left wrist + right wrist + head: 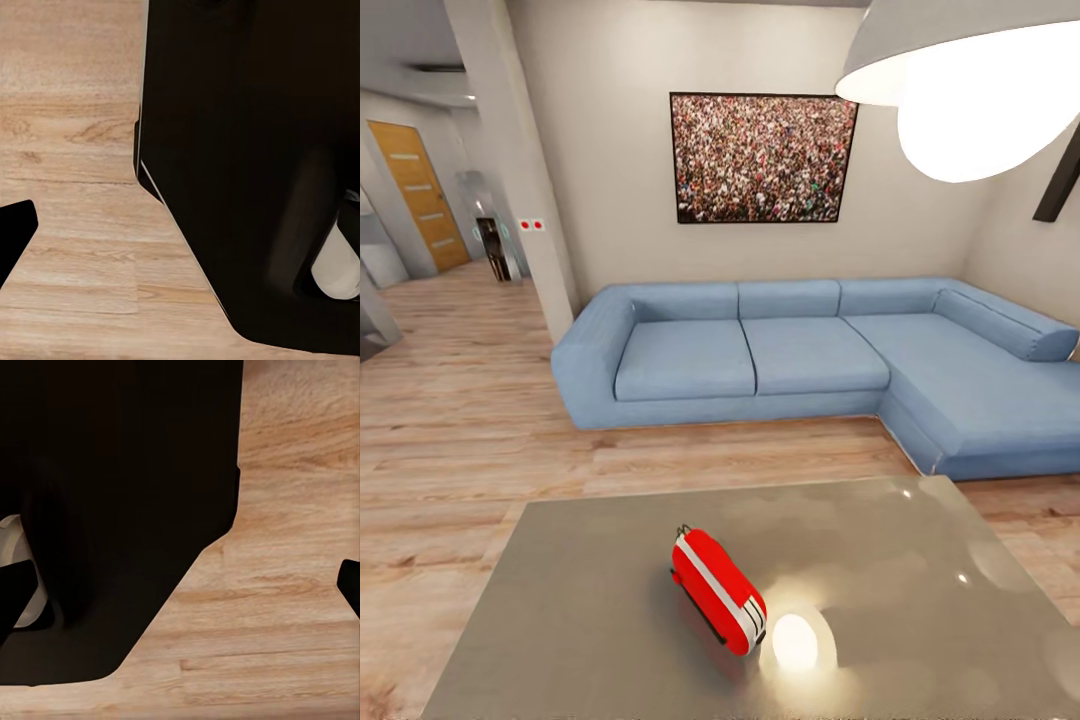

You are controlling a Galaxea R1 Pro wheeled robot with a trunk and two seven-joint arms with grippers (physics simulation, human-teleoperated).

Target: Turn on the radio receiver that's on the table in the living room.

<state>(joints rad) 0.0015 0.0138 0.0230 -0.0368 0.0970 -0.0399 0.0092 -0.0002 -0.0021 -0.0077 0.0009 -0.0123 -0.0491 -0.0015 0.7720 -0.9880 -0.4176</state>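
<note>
The radio [717,590] stands upright mid-table [560,600], toward the near edge. A clumsy reach could shove it, since the dial seems turned away. Bare tabletop surrounds it; the sofa [810,360] stands well beyond. I cannot tell either gripper's state; wrist views show plank floor [75,150].

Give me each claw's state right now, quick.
Left claw: one dark fingertip over the wood floor; state cannot be told.
Right claw: fingertips spread wide; open, holding nothing.
</note>
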